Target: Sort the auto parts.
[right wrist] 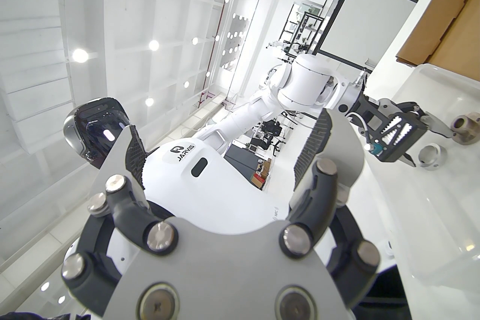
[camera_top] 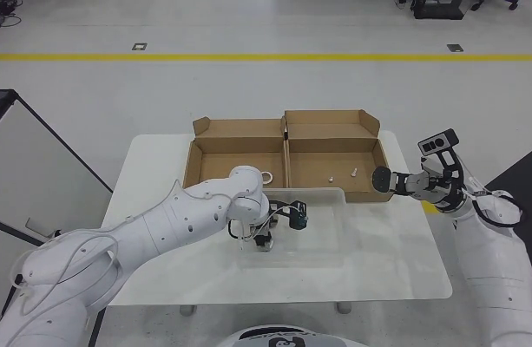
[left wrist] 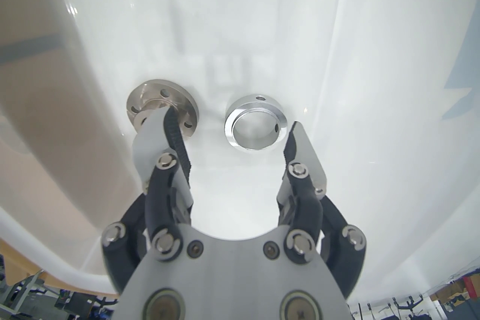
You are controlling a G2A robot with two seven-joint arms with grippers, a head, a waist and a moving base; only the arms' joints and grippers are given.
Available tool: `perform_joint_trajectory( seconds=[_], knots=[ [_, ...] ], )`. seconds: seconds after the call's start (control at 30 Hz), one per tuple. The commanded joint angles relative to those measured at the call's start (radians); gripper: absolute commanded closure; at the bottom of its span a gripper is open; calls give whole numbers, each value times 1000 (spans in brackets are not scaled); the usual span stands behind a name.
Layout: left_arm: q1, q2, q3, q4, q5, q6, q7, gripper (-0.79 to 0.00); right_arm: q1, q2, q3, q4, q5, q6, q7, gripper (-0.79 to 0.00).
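White tray mid-bench holds a flanged hub + collar ring, side by side, not touching. L gripper is inside the tray, fingers apart, collar ring just ahead of the gap, one tip over the hub. At the bench's far edge, L box has one ring; R box has two small parts. R gripper is by the R box's right corner, fingers spread.

A: Any room around the ring?
B: Bare tray floor in front. The flanged hub sits just beside it, close by one finger, and the tray wall rises near the opposite side
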Motion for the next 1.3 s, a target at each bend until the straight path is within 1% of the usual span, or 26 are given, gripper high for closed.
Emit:
perform_joint_trajectory(
  seconds=[0.0, 0.63, 0.73, 0.87, 1.0, 1.1, 1.13, 1.2, 1.27],
  knots=[
    [0, 0, 0, 0, 0, 0, 0, -785, 0, 0, 0, 0, 0, 0, 0, -785],
    [0, 0, 0, 0, 0, 0, 0, -785, 0, 0, 0, 0, 0, 0, 0, -785],
    [14, 1, -2, -2, 11, 8, 15, -785, 0, 0, 0, 0, 0, 0, 0, -785],
    [14, 4, -13, -50, 17, 26, -6, -785, 0, 0, 0, 0, 0, 0, 0, -785],
    [13, 10, -24, -92, -2, 50, -50, -785, 0, 0, 0, 0, 0, 0, 0, -785],
    [7, 14, -17, -107, -12, 72, -72, -785, 0, 0, 0, 0, 0, 0, 0, -785],
    [3, 15, -14, -110, -16, 76, -75, -763, 0, 0, 0, 0, 0, 0, 0, -785],
    [-5, 15, -9, -111, -20, 87, -87, -674, 0, 0, 0, 0, 0, 0, 0, -785],
    [-11, 14, -7, -109, -27, 89, -88, -554, 0, 0, 0, 0, 0, 0, 0, -785]
  ],
)
